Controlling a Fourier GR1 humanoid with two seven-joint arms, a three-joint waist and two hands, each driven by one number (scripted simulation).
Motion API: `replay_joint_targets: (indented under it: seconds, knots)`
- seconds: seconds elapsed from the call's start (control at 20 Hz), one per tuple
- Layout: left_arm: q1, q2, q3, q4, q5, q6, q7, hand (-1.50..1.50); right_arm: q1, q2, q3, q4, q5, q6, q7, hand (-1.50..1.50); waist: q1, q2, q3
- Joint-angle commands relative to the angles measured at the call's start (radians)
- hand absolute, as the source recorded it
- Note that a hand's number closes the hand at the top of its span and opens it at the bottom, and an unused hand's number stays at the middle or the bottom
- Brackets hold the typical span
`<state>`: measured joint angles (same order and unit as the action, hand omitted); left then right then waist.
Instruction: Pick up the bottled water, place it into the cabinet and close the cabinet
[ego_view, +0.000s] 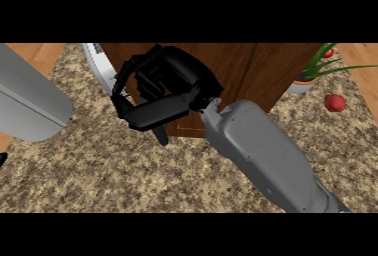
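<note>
Right black hand (166, 90) hangs at eleven o'clock over the speckled brown granite bench (111, 175), fingers curled, nothing visibly held. Behind it stands the dark wooden cabinet (251, 65). At two o'clock: a potted green plant (314, 70) and red fruit (335, 102). Bottled water unseen.

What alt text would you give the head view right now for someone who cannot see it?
The robot's black right hand reaches across the speckled granite counter to the front of the brown wooden cabinet, fingers curled. A grey cylindrical object shows at the left edge; a potted green plant and a red fruit sit right.
</note>
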<state>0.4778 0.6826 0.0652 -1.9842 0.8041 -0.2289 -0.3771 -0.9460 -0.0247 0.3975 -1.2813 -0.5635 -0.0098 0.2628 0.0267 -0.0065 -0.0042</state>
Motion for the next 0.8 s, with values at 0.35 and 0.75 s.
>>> replay_joint_targets:
  seconds: [0.35, 0.75]
  knots:
    - [0.002, -0.001, 0.018, -0.083, 0.013, 0.019, 0.061, -1.50, -0.036, -0.110, -0.141, 0.176, 0.082, -0.008, -0.112, 1.50, 0.004, 0.014, 0.005]
    - [-0.024, -0.037, -0.015, -0.064, -0.023, 0.027, 0.056, -1.50, -0.041, -0.111, -0.137, 0.185, 0.130, -0.036, -0.162, -1.50, -0.011, 0.017, 0.004]
